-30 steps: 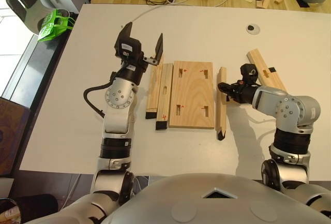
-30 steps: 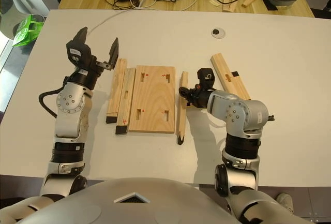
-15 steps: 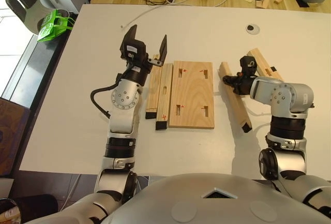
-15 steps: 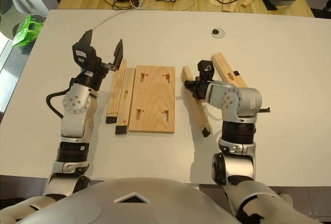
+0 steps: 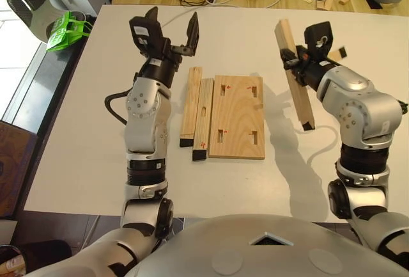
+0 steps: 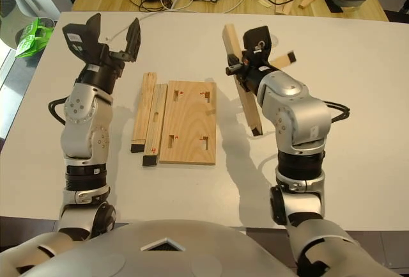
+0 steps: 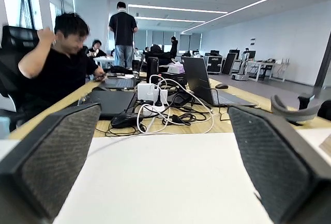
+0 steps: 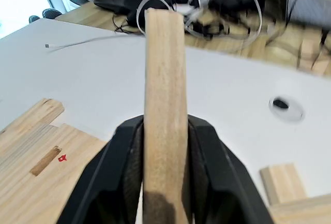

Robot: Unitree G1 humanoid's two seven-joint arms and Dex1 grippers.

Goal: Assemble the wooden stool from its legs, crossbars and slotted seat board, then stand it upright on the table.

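right claw (image 5: 295,59) was closed around a wooden leg (image 5: 301,98), pinching it near its upper end. the leg hung clear of the tabletop (image 5: 96,130), tilted, with its dark-tipped end lowest and just off the right edge of the slotted seat board (image 5: 236,117). the board lay flat mid-tabletop with four slots showing. two more wooden pieces (image 5: 190,107) (image 5: 204,117) lay side by side, touching, along its left edge. left claw (image 5: 171,21) was wide open and holding nothing, raised over the far side of the tabletop beyond those two pieces.

step in hand, as i judged it: seating this leg in one of the right-hand slots (image 5: 254,89). to do it well, the leg likely wanted bringing upright first, its flat faces squared to the slot's long axis, then a straight, slow descent. going in tilted risked jamming or skidding the board. the high grip left a long free end, so sway was probable. the idle left claw could have steadied the board's near-left corner.
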